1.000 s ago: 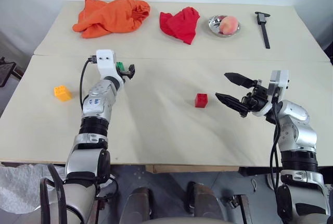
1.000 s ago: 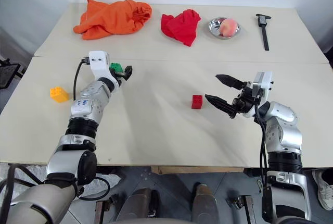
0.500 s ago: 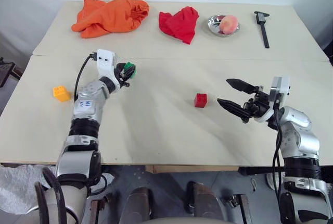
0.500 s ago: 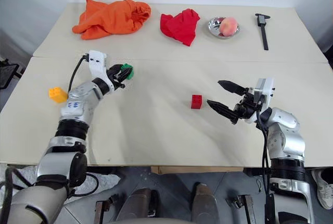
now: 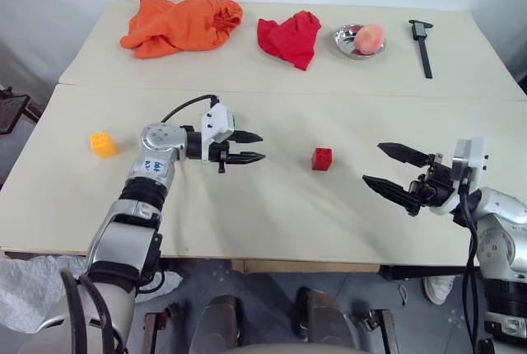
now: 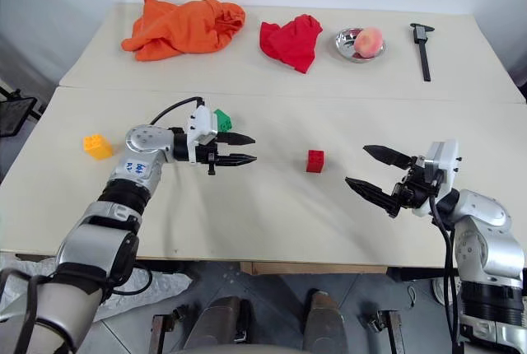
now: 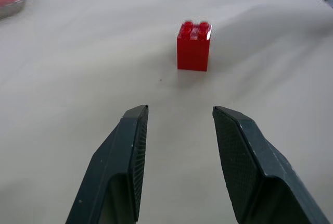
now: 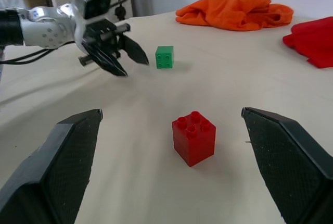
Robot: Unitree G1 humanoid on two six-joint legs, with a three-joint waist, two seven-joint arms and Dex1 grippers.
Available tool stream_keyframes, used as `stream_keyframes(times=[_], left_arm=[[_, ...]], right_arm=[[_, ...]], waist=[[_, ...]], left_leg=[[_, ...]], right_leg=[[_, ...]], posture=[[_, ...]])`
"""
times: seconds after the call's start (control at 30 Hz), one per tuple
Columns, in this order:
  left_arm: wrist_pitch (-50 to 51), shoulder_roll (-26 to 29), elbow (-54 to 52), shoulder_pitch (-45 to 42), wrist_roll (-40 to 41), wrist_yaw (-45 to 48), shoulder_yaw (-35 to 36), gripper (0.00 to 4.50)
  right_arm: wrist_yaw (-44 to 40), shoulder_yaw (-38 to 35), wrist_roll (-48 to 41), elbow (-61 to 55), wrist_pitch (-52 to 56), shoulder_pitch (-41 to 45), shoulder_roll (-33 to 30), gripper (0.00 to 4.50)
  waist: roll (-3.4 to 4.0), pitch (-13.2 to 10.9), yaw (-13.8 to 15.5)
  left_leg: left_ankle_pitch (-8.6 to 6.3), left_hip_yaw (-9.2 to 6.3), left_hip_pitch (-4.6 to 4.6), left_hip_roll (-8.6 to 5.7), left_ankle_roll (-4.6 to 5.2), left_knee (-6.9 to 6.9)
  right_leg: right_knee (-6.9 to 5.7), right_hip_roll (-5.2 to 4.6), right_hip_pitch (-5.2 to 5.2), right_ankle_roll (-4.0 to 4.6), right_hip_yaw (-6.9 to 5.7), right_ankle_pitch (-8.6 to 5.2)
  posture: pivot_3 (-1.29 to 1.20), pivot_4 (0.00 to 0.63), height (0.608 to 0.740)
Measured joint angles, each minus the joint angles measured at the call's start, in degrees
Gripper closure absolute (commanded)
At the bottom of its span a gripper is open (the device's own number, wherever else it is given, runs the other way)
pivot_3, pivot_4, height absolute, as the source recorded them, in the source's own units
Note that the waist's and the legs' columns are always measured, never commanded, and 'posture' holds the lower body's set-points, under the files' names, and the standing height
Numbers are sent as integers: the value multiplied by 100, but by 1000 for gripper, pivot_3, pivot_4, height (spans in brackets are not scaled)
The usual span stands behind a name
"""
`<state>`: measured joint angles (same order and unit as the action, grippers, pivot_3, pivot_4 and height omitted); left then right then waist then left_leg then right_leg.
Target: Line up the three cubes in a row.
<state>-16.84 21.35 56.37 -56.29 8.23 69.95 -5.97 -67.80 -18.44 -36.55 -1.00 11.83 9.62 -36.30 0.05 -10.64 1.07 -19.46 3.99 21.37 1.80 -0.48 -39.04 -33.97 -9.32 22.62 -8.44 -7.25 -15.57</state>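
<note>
Here the left gripper [image 6: 254,148] hovers over the tabletop [image 5: 272,214] with its two black fingers [image 7: 130,151] parted and nothing between them, pointing sideways toward the red cube [image 5: 321,159], which stands well apart from the tips. Just behind that hand, the green cube [image 6: 222,118] sits on the tabletop, free of the fingers; in the right wrist view it lies on its side beside them, studs facing the camera. The right gripper [image 5: 387,167] hangs on the other side of the red cube, its fingers spread wide and empty, aimed back toward the cube with a clear gap between. The red cube so lies between the two hands, studs up, nearer the middle of the near tabletop. The yellow-orange cube [image 5: 103,144] rests far out on the robot's left, beyond the left forearm, well apart from the other two. Along the far tabletop lie an orange cloth [image 5: 181,23], a crumpled red cloth [image 5: 290,36], a small metal bowl [image 5: 347,44] holding a peach [image 5: 370,38], and a black caliper [image 5: 423,44] at the right end.
</note>
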Motion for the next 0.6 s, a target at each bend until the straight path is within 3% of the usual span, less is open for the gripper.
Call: stream_keyframes(times=[0.1, 0.13, 0.3, 0.4, 0.53, 0.6], left_arm=[[-160, -24, 190, -106, 96, -73, 309, 2452], [-154, -27, 157, -97, 189, -107, 449, 2271], [-202, 41, -893, 678, 432, -808, 957, 929], [-189, 342, -938, 857, 289, -1509, 1088, 13], [351, 604, -1123, 861, 361, -1904, 1380, 13], [600, 559, -1213, 945, 454, -1912, 1406, 416]], right_arm=[[98, -23, -70, -154, 36, -225, 5, 0], [122, -30, -76, -186, 40, -296, 9, 0], [189, -6, -101, -198, 47, -391, 81, 0], [184, 21, -101, -163, 48, -226, 81, 0], [133, 94, -66, -41, 40, -76, 89, 0], [117, 164, -48, -6, 19, -27, 121, 0]], waist=[[-2, -1, -16], [-2, -1, -13], [-2, -1, -31], [-6, -3, -38], [-5, -3, 16], [-5, -3, 49]], left_leg=[[0, 0, 1, 0, 1, -1], [0, -1, 1, 0, 1, -3], [-1, -3, -2, 1, 2, -5], [0, -4, -1, 2, 3, -9], [-1, -4, -4, 1, 5, -8], [-2, -4, -2, -1, 7, -9]], right_leg=[[-1, 0, 0, 0, 0, 0], [-1, 0, 0, -1, 1, 0], [-5, -1, 0, -1, 3, 1], [-9, -1, -1, -1, 3, 1], [-8, -1, -4, -2, 3, 1], [-7, -2, -4, -2, 3, 1]], posture=[[0, 150, 740], [0, 150, 740], [0, 150, 740], [0, 150, 740], [0, 150, 740], [0, 150, 740]])
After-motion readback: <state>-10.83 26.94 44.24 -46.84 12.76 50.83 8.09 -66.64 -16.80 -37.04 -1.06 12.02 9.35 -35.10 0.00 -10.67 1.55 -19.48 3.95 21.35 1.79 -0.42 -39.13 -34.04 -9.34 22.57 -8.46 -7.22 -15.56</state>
